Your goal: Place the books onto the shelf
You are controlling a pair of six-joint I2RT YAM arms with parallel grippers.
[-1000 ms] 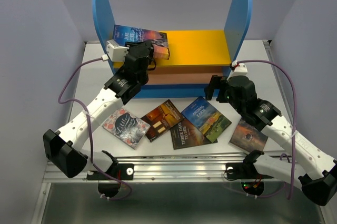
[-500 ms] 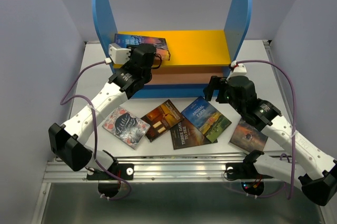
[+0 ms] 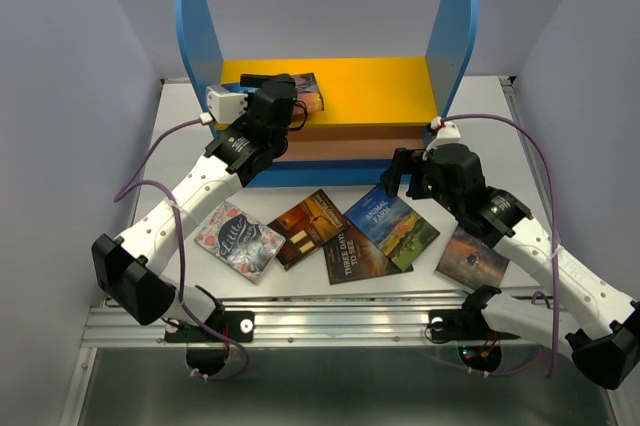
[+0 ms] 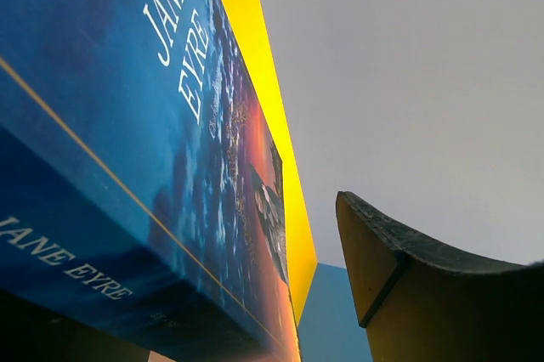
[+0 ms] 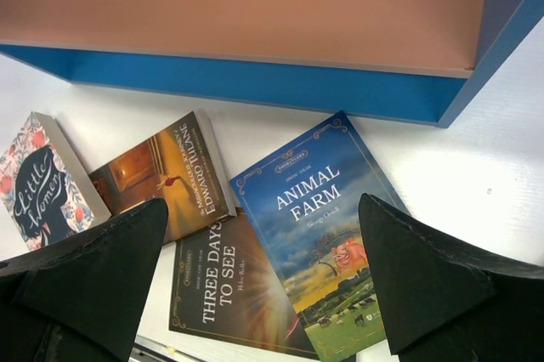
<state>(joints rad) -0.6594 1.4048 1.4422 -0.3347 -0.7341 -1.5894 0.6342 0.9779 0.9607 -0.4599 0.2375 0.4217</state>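
Reaching up to the left end of the shelf [image 3: 200, 36], the left pincer [image 3: 283, 91] sits over the yellow top board [image 3: 385, 86], close beside the left blue side panel. Jane Eyre [image 3: 306, 92] lies on that board, partly hidden beneath the pincer, with its far end poking out toward the middle. In the left wrist view the blue cover fills the left side. The one visible finger [image 4: 416, 285] stands clear of it with bare wall showing between them, so this pincer is open and clamps nothing; its other finger is out of sight behind the book. The right pincer [image 3: 400, 178] hangs well above the bench [image 3: 560, 146] in front of the shelf's blue base [image 3: 330, 175], jaws spread wide and empty, and Animal Farm [image 3: 392, 226] lies below the gap between its fingers. The remaining books lie flat on the bench in a loose fan in front of the shelf. Little Women [image 3: 238, 238] is farthest left, and the Edward Tulane book [image 3: 310, 224] is next to it. Three Days to See [image 3: 352, 258] is nearer the front edge, and Animal Farm laps over its right side. A dark-covered book [image 3: 472, 258] lies apart to the right, partly under the right arm, its title too small to read. The brown lower board [image 3: 350, 148] holds no book in the part that shows.
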